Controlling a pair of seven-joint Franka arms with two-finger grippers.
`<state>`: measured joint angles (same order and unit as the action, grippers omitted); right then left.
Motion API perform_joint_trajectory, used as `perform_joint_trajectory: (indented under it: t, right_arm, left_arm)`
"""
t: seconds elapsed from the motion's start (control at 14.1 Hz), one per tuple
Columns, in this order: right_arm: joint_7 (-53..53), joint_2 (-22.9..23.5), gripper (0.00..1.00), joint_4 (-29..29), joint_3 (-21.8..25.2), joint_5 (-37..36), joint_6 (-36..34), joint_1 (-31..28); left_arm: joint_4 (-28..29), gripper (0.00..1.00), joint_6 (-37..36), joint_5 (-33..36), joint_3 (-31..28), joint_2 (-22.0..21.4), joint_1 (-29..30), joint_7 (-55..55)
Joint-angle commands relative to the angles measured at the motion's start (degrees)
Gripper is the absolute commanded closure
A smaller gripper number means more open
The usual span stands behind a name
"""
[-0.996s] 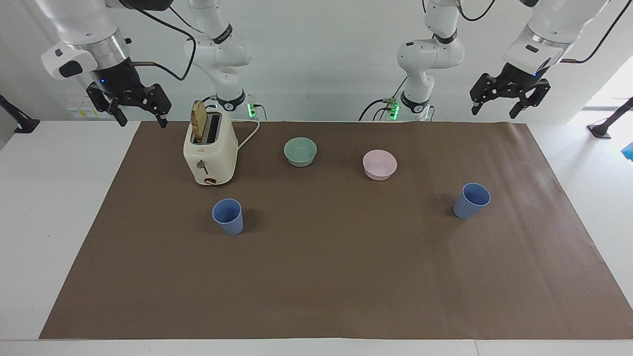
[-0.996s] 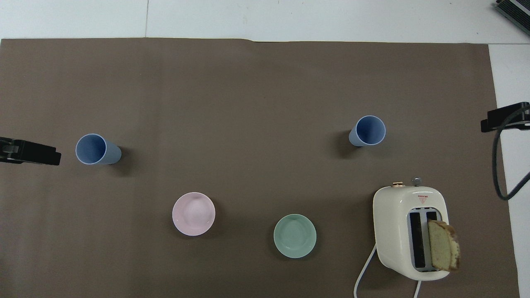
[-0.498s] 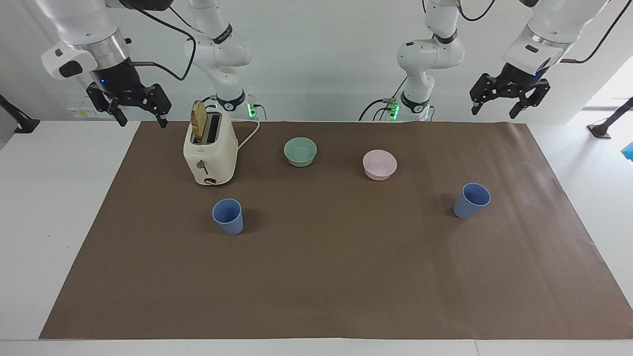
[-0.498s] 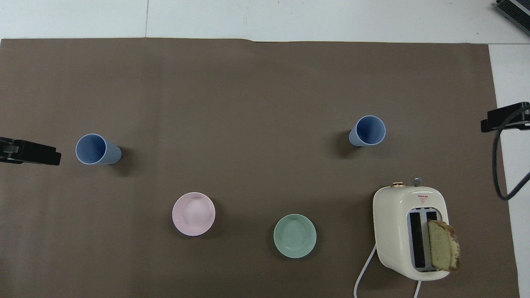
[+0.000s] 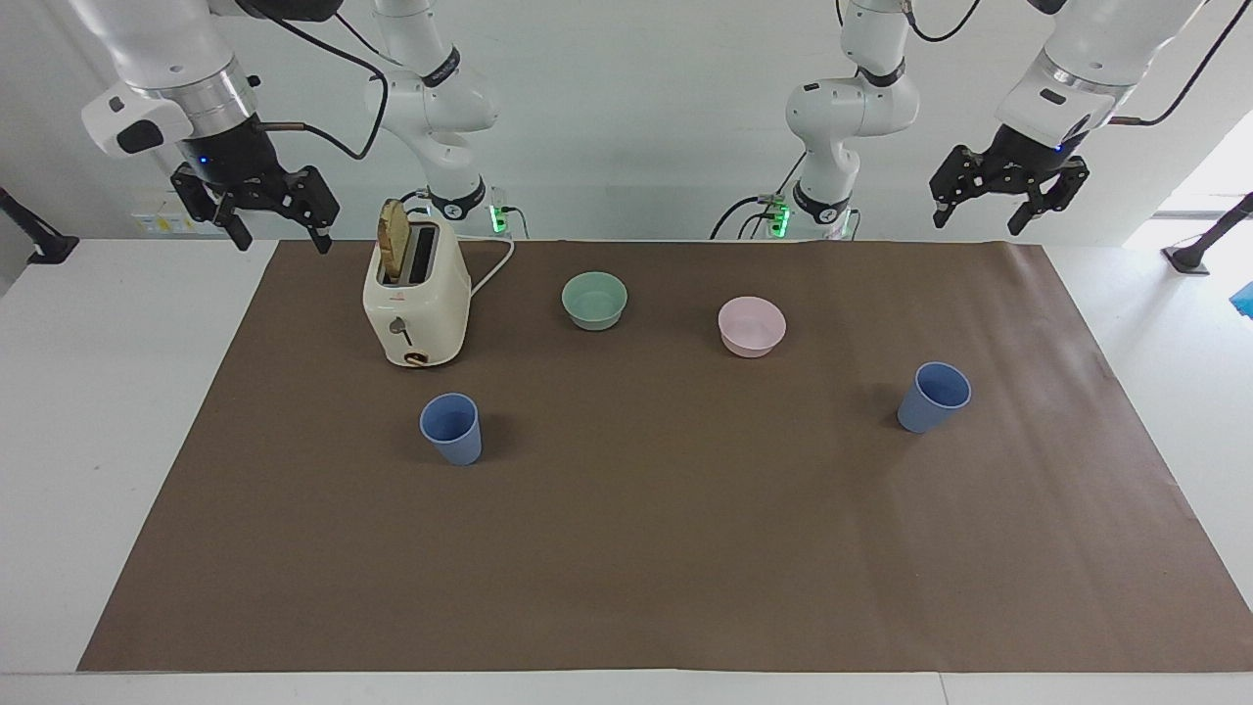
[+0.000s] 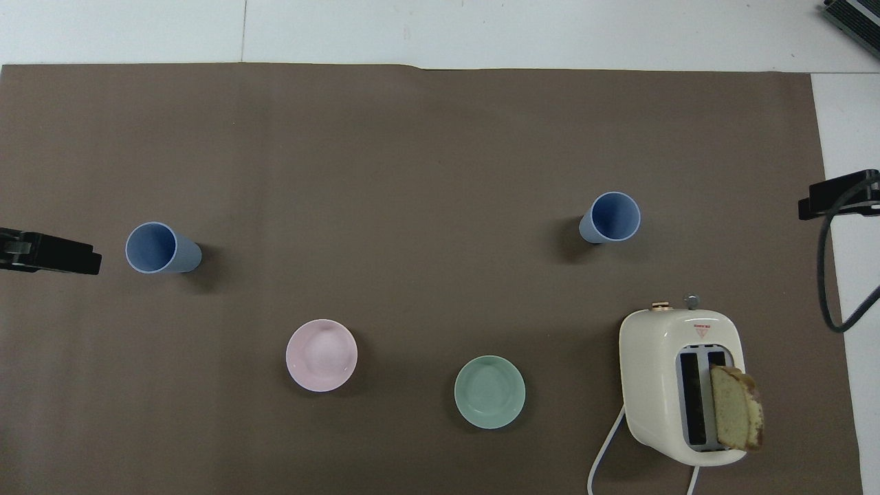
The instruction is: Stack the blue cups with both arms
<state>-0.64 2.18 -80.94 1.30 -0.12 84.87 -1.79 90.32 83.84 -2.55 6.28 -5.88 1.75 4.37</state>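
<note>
Overhead, both grippers hang spread and empty: the left gripper (image 5: 1010, 201) and right gripper (image 5: 274, 223) at the brown mat's (image 5: 646, 548) side edges. Farther out, well below the fingers, two blue cups (image 5: 452, 428) (image 5: 933, 397) stand upright, well apart.

In the overhead view we see only one fingertip of each end effector, left (image 6: 49, 253) and right (image 6: 837, 194); the picture's edges cut off the rest.
</note>
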Motion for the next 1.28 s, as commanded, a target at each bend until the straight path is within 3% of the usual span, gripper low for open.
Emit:
perform_joint_trajectory:
  t: [0.0,0.21,0.57,0.92,1.21]
  right_arm:
    - [1.5,-1.3,0.00,-1.5,0.0,1.1,0.1,-0.4]
    - [1.5,-1.3,0.00,-1.5,0.0,1.1,0.1,-0.4]
    - [1.5,-1.3,0.00,-1.5,0.0,1.1,0.1,-0.4]
    - [1.5,-1.3,0.00,-1.5,0.0,1.1,0.0,-0.4]
    - [1.5,-1.3,0.00,-1.5,0.0,1.1,0.1,-0.4]
  left_arm:
    - [1.7,0.00,1.7,-0.7,-0.5,-1.5,0.4,-1.2]
    - [2.4,0.00,2.9,-0.7,-0.7,-0.4,1.8,-1.6]
    - [14.7,0.00,19.2,-0.7,-0.7,1.1,4.1,-1.6]
    - [17.2,0.00,26.7,-0.7,-0.7,7.8,8.1,-1.8]
    - [23.0,0.00,36.5,-0.7,-0.7,10.6,9.1,-5.0]
